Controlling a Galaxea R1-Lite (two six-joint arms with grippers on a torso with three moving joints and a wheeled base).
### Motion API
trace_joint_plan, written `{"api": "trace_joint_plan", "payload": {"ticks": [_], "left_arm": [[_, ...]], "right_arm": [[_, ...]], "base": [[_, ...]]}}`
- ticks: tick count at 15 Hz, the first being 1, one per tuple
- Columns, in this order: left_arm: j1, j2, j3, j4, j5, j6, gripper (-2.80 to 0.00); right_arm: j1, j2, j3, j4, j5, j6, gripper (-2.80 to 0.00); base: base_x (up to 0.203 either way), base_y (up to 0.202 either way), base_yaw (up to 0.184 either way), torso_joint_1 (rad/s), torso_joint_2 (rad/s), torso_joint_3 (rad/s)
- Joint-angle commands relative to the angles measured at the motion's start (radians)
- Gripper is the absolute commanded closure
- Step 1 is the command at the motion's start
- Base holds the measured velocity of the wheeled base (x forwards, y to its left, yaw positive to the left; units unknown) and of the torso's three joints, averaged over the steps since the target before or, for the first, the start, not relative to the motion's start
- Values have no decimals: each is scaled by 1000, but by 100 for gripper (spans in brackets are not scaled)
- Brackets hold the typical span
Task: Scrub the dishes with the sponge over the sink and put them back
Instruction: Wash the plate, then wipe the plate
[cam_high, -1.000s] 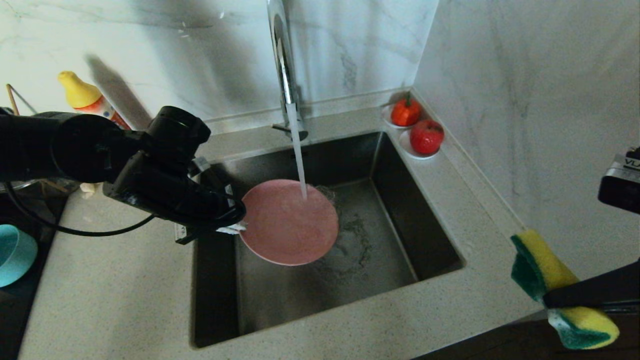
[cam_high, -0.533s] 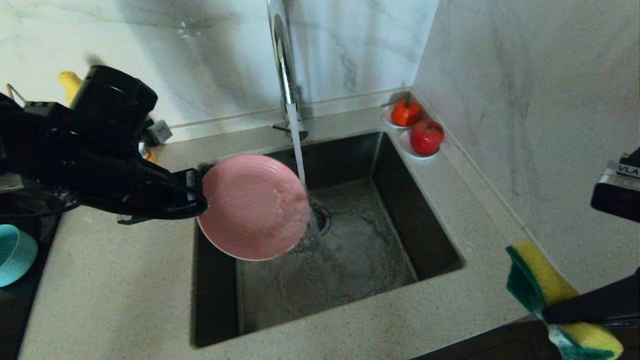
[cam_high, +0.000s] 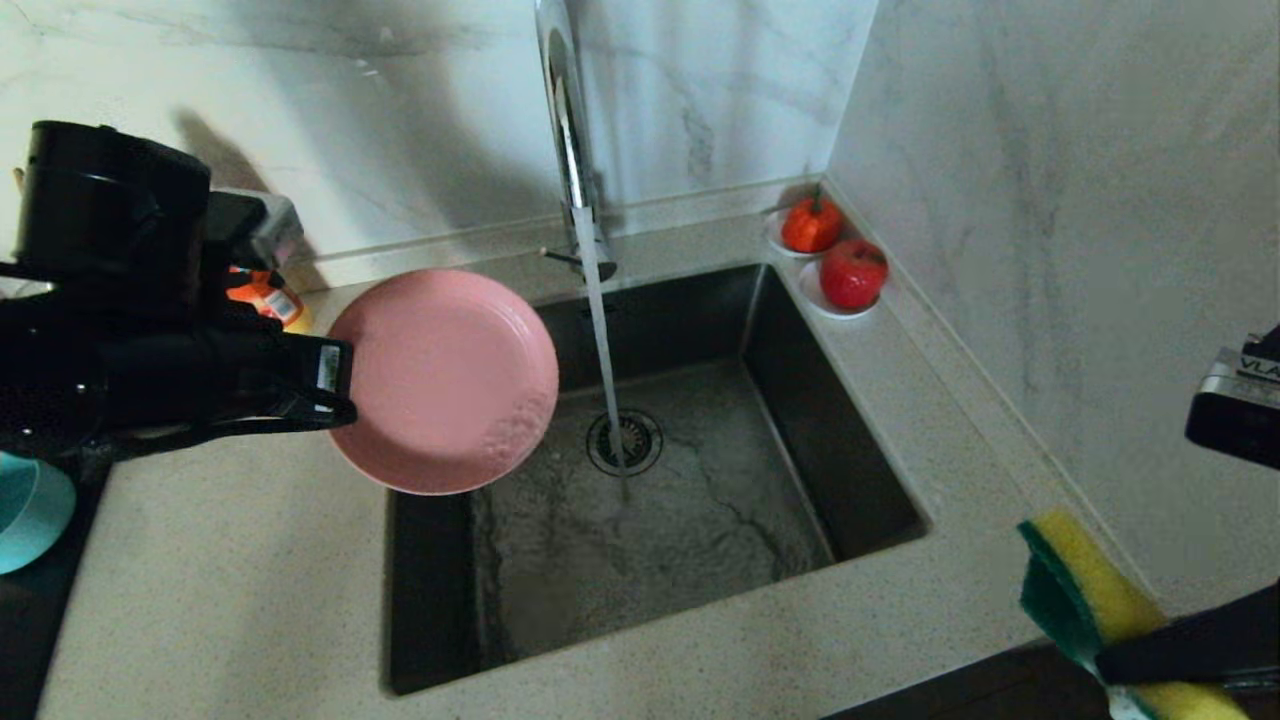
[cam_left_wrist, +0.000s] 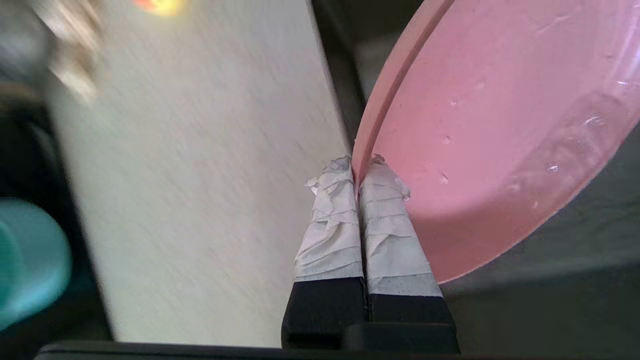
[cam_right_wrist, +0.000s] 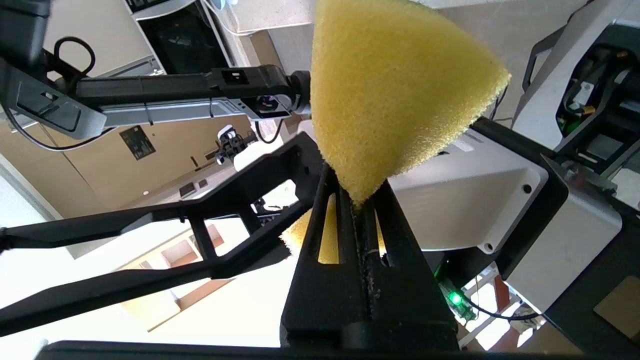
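Lifting clear of tap stream (rinse apparently done): round matte pink plate (cam_high: 443, 380), now over sink's left rim (cam_high: 400, 500) | left gripper (cam_left_wrist: 358, 170) clamped on its edge | right gripper (cam_right_wrist: 357, 210) pinching yellow-green foam sponge (cam_right_wrist: 390, 95).

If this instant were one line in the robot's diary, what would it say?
left gripper: shut on pink plate, beside running tap | right gripper: shut on sponge, off right of sink

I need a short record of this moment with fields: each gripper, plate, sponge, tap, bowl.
left gripper: shut on the pink plate's rim, at the sink's left edge
pink plate: held tilted, wet, beside the water stream
right gripper: shut on the sponge, off the counter's right end
sponge: squeezed, clear of the sink
tap: running
teal bowl: far left, untouched
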Motion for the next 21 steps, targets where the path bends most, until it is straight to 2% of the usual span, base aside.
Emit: {"api": "trace_joint_plan", "payload": {"ticks": [1,4,5,7,9,10,12,15,17,19,21], "left_arm": [[-13,-33,125,-214,27,91,0],[-17,-49,211,-491,35,217,0],[-17,-61,219,-529,35,246,0],[-18,-106,221,-500,29,253,0],[-20,-170,206,-343,6,240,0],[-22,-201,187,-237,-33,211,0],[-23,-257,119,4,-172,112,0],[-23,-298,0,292,-454,-53,0],[-23,-311,-6,331,-557,-118,0],[-25,-319,-3,333,-606,-152,0],[-25,-344,10,332,-635,-155,0]], "right_arm": [[1,-2,19,1,5,3,0],[1,1,17,4,7,3,0],[3,1,16,5,24,3,0],[18,-4,7,7,38,6,0],[63,-6,-3,5,41,8,0],[93,-6,-22,7,41,9,0],[170,3,-67,11,40,14,0],[261,30,-149,55,32,15,0],[288,68,-255,114,31,13,0],[340,127,-309,139,31,12,0],[389,188,-361,143,31,11,0]], "base": [[0,0,0,0,0,0],[0,0,0,0,0,0],[0,0,0,0,0,0],[0,0,0,0,0,0],[0,0,0,0,0,0],[0,0,0,0,0,0],[0,0,0,0,0,0],[0,0,0,0,0,0],[0,0,0,0,0,0],[0,0,0,0,0,0],[0,0,0,0,0,0]]}}
